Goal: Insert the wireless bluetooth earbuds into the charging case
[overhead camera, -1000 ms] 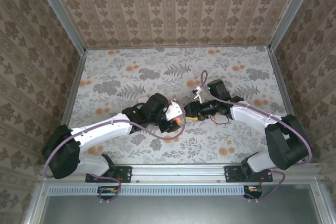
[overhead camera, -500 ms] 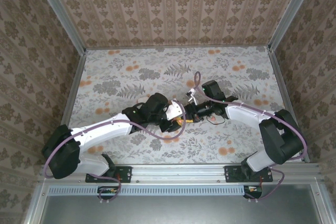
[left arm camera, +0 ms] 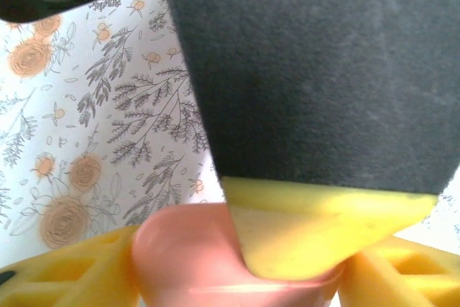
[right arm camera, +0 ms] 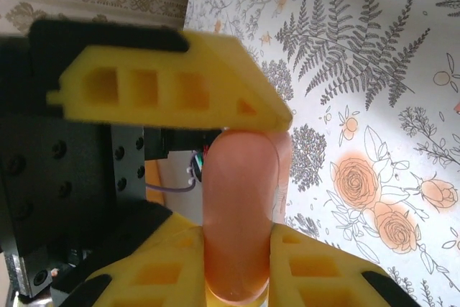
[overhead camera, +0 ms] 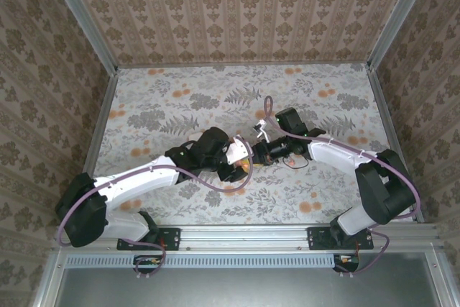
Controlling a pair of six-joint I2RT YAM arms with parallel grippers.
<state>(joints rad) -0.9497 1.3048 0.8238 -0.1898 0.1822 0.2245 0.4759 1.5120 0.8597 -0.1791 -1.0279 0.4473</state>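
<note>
The pink charging case (overhead camera: 247, 165) hangs above the table's middle, between both grippers. In the right wrist view my right gripper (right arm camera: 237, 267) is shut on the charging case (right arm camera: 237, 213), with one yellow finger on each flank. One finger of the left gripper (right arm camera: 165, 84) lies on the case's top. In the left wrist view the charging case (left arm camera: 180, 257) fills the gap of my left gripper (left arm camera: 237, 282), and both yellow fingers (left arm camera: 68, 267) press against it. A right fingertip (left arm camera: 309, 239) overlaps the case's front. The earbuds are hidden.
The flower-patterned table (overhead camera: 180, 106) is fenced by patterned walls and a metal frame (overhead camera: 100, 120). Both arms (overhead camera: 144, 177) reach in from the near edge and meet at the centre. A thin cable (overhead camera: 298, 165) lies by the right wrist.
My right gripper has moved left to the case and closed on it. The left arm has barely moved and still has the case between its fingers.
</note>
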